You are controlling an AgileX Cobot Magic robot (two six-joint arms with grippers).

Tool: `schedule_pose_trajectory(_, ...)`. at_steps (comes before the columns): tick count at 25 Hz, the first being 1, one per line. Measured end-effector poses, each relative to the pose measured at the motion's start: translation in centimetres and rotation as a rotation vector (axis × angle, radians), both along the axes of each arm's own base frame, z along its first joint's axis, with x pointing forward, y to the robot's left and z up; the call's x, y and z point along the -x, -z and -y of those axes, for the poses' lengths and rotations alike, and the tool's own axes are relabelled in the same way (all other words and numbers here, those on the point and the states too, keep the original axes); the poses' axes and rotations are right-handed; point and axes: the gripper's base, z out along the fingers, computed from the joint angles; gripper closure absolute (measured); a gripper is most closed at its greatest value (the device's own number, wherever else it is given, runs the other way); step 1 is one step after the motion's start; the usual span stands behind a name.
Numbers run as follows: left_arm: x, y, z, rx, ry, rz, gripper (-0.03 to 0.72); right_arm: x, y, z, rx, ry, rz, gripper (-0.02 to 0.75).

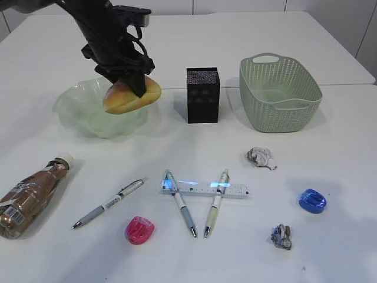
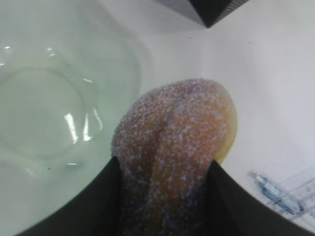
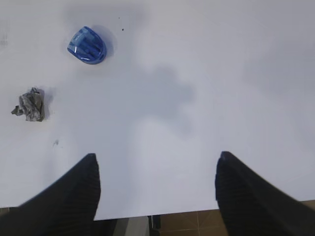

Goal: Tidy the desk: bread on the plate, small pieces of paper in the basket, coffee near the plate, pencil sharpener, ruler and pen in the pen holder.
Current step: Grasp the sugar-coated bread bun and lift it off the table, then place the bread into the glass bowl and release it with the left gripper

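Your left jaws (image 1: 131,88) pinch the bread (image 1: 132,96) across its middle, above the plate (image 1: 76,112) rim; it looks soft, light and squashable, so grip gently, while your right jaws (image 3: 155,184) stand wide, empty

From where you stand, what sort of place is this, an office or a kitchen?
Probably a staged desk in a lab or office: a plain white desk laid out with pens, a ruler and a black pen holder.
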Motion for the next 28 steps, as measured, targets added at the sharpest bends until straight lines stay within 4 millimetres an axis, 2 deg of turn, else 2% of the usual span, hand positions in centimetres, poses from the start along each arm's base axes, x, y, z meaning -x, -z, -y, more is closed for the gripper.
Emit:
schedule_pose_trajectory(7, -1.3, 0.0, -3.6, -0.012, -0.082, 0.014, 0.377, 0.3, 0.1, 0.0, 0.002, 0.001, -0.031, 0.173)
schedule_pose_trajectory(12, -2.5, 0.1, -5.2, 0.008, -0.128, 0.075, 0.376, 0.4, 0.1, 0.1, 0.007, 0.0, -0.042, 0.173)
schedule_pose_trajectory(28, -5.5, 5.6, -7.7, 0.008, -0.202, 0.117, 0.372, 0.7, 0.3, 0.0, -0.004, 0.003, -0.081, 0.177)
